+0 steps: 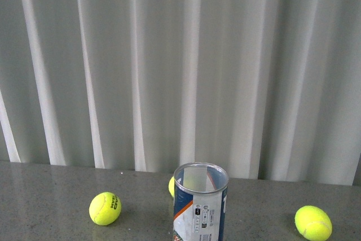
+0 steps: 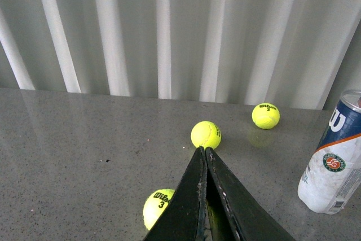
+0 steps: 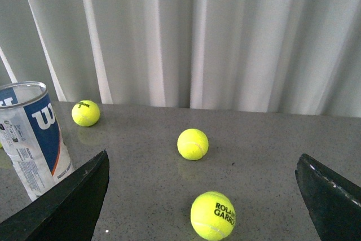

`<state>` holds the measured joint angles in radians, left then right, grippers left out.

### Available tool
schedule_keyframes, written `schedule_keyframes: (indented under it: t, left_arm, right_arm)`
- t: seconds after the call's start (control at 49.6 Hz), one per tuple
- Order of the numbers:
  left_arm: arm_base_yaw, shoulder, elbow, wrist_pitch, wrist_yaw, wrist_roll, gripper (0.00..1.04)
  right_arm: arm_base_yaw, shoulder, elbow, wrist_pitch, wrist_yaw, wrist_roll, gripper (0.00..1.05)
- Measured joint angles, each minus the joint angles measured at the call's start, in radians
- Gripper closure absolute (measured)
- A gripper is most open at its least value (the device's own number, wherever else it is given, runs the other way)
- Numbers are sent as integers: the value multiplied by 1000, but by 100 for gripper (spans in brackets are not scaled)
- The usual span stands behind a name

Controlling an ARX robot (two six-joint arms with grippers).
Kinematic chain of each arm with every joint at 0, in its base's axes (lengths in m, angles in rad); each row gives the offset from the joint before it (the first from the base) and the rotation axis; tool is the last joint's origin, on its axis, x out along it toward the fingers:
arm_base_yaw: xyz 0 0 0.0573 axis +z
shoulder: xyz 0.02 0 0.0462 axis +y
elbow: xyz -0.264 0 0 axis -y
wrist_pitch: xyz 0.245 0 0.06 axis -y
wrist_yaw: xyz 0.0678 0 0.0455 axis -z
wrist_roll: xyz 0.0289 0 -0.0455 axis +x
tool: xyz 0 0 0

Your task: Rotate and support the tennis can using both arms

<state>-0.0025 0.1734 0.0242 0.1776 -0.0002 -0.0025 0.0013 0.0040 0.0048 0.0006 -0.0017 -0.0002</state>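
Note:
The tennis can stands upright on the grey table, open end up, with its silver rim and navy-and-white label showing. Neither arm appears in the front view. In the left wrist view my left gripper is shut with nothing between its fingers, and the tennis can stands well off to one side of it. My right gripper is wide open and empty. The tennis can stands just beyond one of its fingers, apart from it.
Five yellow tennis balls lie loose on the table: two to the can's left, two to its right, one behind it. A ball lies between the right fingers, and another ball beside the left ones. A white curtain backs the table.

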Motion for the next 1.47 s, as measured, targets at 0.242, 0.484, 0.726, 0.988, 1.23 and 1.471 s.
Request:
schedule_keyframes:
  t: [0.242,0.484,0.726,0.988,1.23,1.471]
  left_arm:
    - [0,-169,0,-174,0,0,101]
    - [0,-169,0,-177,0,0,64]
    - [0,-169,0,-177,0,0,25]
    - [0,-169,0,-177,0,0,7]
    - [0,-169,0,-177,0,0,7]
    - [0,-169,0,-177,0,0,7]
  right_arm:
    - [0,0,0,0,0,0,7]
    - [0,0,0,0,0,0,7]
    - [0,0,0,0,0,0,7]
    - [0,0,0,0,0,0,7]
    - [0,0,0,0,0,0,7]
    - [0,0,0,0,0,0,7]
